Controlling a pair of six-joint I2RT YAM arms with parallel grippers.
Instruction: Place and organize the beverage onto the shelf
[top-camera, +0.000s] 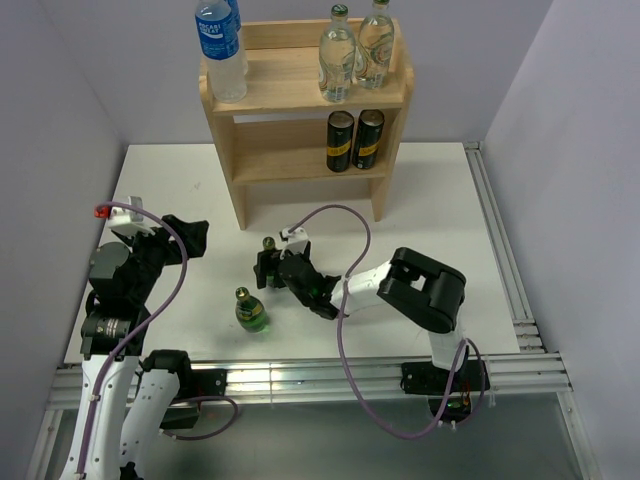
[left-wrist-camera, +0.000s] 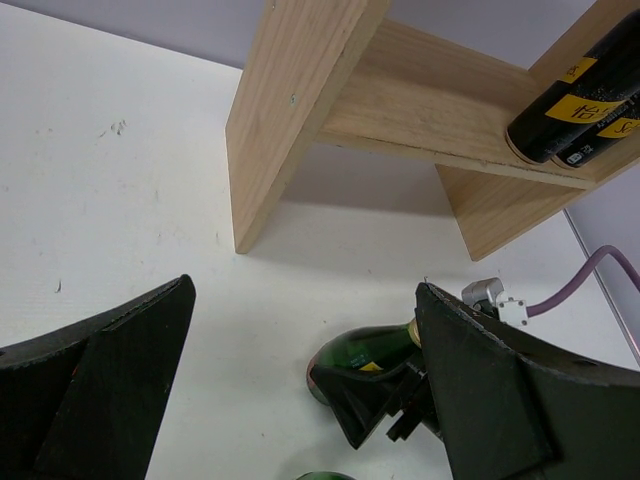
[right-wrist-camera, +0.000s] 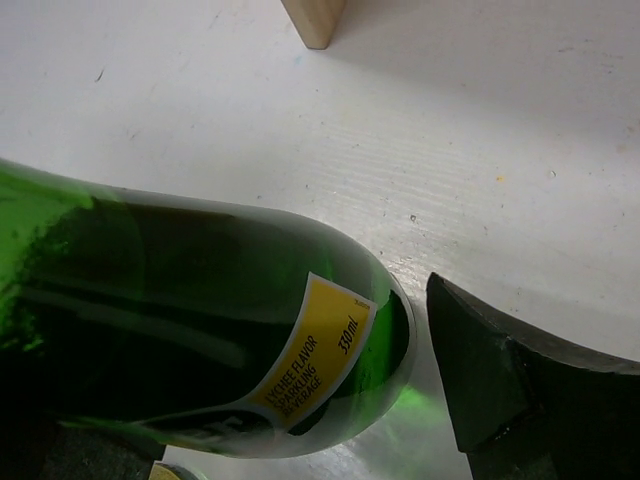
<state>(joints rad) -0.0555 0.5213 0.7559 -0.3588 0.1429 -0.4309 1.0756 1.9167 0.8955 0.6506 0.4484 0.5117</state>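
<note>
The wooden shelf (top-camera: 290, 92) stands at the back. Two clear glass bottles (top-camera: 340, 58) are on its top right and two dark cans (top-camera: 354, 140) on its lower tier, also seen in the left wrist view (left-wrist-camera: 575, 100). One green bottle (top-camera: 268, 244) stands on the table with my right gripper (top-camera: 273, 268) open around its body. In the right wrist view the bottle (right-wrist-camera: 180, 320) fills the left, with a small gap to one finger (right-wrist-camera: 500, 390). A second green bottle (top-camera: 252, 313) stands free just in front. My left gripper (top-camera: 190, 238) is open and empty, to the left.
A tall plastic water bottle (top-camera: 222, 45) with a blue label stands on the shelf's top left. The shelf's left panel (left-wrist-camera: 290, 110) is ahead of the left gripper (left-wrist-camera: 305, 300). A shelf leg (right-wrist-camera: 315, 20) shows beyond the held-around bottle. Metal rails run along the table's right and near edges.
</note>
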